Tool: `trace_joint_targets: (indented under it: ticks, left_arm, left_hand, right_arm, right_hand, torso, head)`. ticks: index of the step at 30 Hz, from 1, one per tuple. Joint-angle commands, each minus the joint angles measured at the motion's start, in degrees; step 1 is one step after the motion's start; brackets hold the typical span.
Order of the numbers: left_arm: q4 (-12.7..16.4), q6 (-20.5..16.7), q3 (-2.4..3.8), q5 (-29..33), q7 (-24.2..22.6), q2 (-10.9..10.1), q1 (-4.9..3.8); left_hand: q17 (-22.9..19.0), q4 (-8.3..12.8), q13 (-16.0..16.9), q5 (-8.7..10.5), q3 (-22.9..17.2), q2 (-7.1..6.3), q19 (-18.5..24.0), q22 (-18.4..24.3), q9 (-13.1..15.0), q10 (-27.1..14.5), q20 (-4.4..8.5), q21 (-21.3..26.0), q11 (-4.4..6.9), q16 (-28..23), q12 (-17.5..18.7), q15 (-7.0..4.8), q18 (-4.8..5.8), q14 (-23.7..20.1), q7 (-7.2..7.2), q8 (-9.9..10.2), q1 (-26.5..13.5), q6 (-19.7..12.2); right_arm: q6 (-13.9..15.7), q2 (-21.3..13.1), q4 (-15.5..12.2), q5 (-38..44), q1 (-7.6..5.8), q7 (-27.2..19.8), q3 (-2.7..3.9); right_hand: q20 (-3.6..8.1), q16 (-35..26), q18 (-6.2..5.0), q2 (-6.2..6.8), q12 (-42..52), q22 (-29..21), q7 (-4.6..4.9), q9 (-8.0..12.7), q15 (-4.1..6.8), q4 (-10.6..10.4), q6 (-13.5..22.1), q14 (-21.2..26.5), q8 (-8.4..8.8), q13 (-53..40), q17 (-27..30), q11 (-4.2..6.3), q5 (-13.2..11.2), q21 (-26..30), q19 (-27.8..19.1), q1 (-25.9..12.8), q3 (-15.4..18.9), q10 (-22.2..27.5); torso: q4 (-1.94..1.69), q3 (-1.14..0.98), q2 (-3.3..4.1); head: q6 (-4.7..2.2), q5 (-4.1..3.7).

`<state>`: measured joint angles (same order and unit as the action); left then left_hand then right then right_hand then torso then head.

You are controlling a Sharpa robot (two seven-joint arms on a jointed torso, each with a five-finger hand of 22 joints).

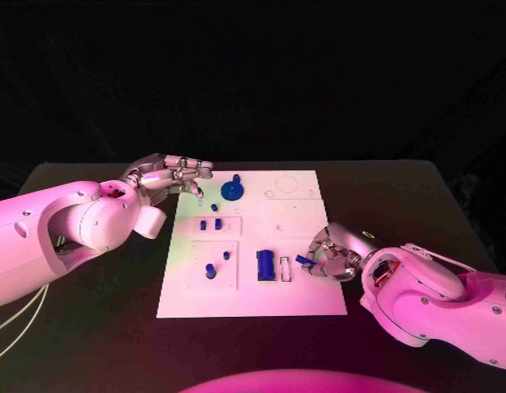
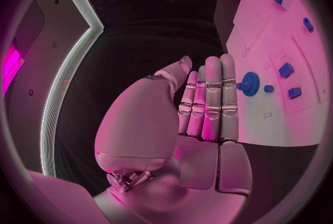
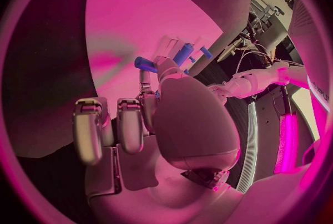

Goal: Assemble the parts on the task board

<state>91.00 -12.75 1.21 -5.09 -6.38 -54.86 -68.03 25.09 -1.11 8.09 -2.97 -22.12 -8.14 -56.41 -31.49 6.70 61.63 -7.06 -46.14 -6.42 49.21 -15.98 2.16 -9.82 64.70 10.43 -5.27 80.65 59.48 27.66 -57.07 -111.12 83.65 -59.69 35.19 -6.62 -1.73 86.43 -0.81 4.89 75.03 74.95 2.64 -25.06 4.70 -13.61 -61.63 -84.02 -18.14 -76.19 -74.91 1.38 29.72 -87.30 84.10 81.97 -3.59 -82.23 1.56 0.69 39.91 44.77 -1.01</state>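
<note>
The white task board lies in the middle of the black table. On it stand a blue gear, a blue block beside an empty slot, and several small blue pieces. My right hand moves above the board's right edge and pinches a small blue part next to that slot. The right wrist view has the same part at the fingertips. My left hand hovers at the board's far left corner. Its fingers are straight and hold nothing, near the gear.
Black table surrounds the board on all sides. The board's far right quarter shows only outlined recesses. My left arm lies over the table left of the board, and my right forearm over its near right corner.
</note>
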Motion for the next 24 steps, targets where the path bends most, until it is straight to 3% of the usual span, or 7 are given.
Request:
trace_joint_targets:
  ticks: [1, 10, 12, 15, 24]
  left_arm:
    - [0.2, 0.8, 0.04, 0.0, -0.3, 0.1, -0.05]
    - [0.3, 0.9, 0.04, 0.0, -0.3, 0.2, -0.05]
    - [0.3, 0.9, 0.04, 0.0, -0.3, 0.2, -0.05]
    - [0.3, 0.9, 0.04, 0.0, -0.3, 0.2, -0.05]
    - [0.3, 1.0, 0.04, 0.0, -0.2, 0.2, -0.05]
  left_hand:
    - [-0.1, -0.1, 0.1, 0.05, 0.4, 0.28, 0.0, 0.1, -0.1, -0.5, -0.36, 0.2, -0.02, -0.3, -0.2, -0.01, -0.70, -0.5, -0.06, 0.0, -0.4, -0.2]
    - [-0.1, -0.1, 0.1, 0.05, 0.4, 0.28, 0.0, 0.1, -0.1, -0.5, -0.36, 0.2, -0.02, -0.3, -0.2, -0.01, -0.70, -0.5, -0.06, 0.0, -0.4, -0.2]
    - [-0.1, -0.1, 0.1, 0.05, 0.4, 0.28, 0.0, 0.1, -0.1, -0.5, -0.36, 0.2, -0.02, -0.3, -0.2, -0.01, -0.70, -0.5, -0.06, 0.0, -0.4, -0.2]
    - [-0.1, -0.1, 0.1, 0.05, 0.4, 0.28, 0.0, 0.1, -0.1, -0.5, -0.36, 0.2, -0.02, -0.3, -0.2, -0.01, -0.70, -0.5, -0.06, 0.0, -0.4, -0.2]
    - [-0.1, -0.1, 0.1, 0.05, 0.4, 0.28, 0.0, 0.1, -0.1, -0.5, -0.36, 0.2, -0.02, -0.3, -0.2, -0.01, -0.70, -0.5, -0.06, 0.0, -0.4, -0.2]
  right_arm:
    - [2.1, 0.7, 0.2, -6.0, -0.03, -1.5, 0.00]
    - [-0.5, 3.4, 1.8, -10.7, 0.31, -2.0, -0.05]
    - [-1.3, 3.9, 2.3, -11.4, 0.36, -1.9, -0.06]
    - [-2.2, 4.7, 3.0, -12.2, 0.41, -1.8, -0.06]
    - [-3.0, 6.0, 4.1, -12.5, 0.44, -1.5, -0.07]
  right_hand:
    - [0.37, 0.1, 0.28, -0.50, 0.2, 14.4, -0.15, -0.2, 0.35, -0.3, -0.6, -4.6, -0.36, -2.9, -8.3, 0.25, 0.4, -0.2, 5.0, -0.3, -0.6, -0.3]
    - [0.37, 0.2, 0.32, -0.03, 0.5, 14.4, -0.15, -0.7, 0.33, -2.8, -0.8, -4.6, -0.66, -3.2, -8.6, 0.24, -0.1, -0.3, 5.1, -4.1, -1.1, -0.6]
    - [0.34, 0.2, 0.28, 0.10, 0.5, 14.3, -0.10, -0.8, 0.32, -3.0, -0.8, -4.6, -0.68, -3.2, -8.5, 0.20, 0.0, -0.2, 5.0, -5.3, -1.0, -0.6]
    - [0.36, 0.2, 0.29, 0.27, 0.7, 14.4, -0.14, -1.0, 0.33, -2.8, -0.9, -4.6, -0.84, -3.3, -8.6, 0.21, 2.3, -0.2, 5.0, -6.8, -0.5, -0.7]
    - [0.37, 0.2, 0.30, 0.09, 1.1, 14.4, -0.20, -1.3, 0.34, -2.9, -1.2, -4.6, -1.10, -3.7, -8.6, 0.24, 1.7, -0.3, 5.0, -8.9, 0.4, -1.0]
  torso:
    - [0.06, 0.04, 0.03]
    - [0.03, 0.02, -0.01]
    - [0.02, 0.03, 0.01]
    - [0.01, 0.01, 0.01]
    - [0.06, 0.02, 0.01]
  head:
    - [0.15, -0.01]
    - [0.21, -0.08]
    - [0.25, -0.01]
    - [0.25, 0.05]
    - [0.36, 0.14]
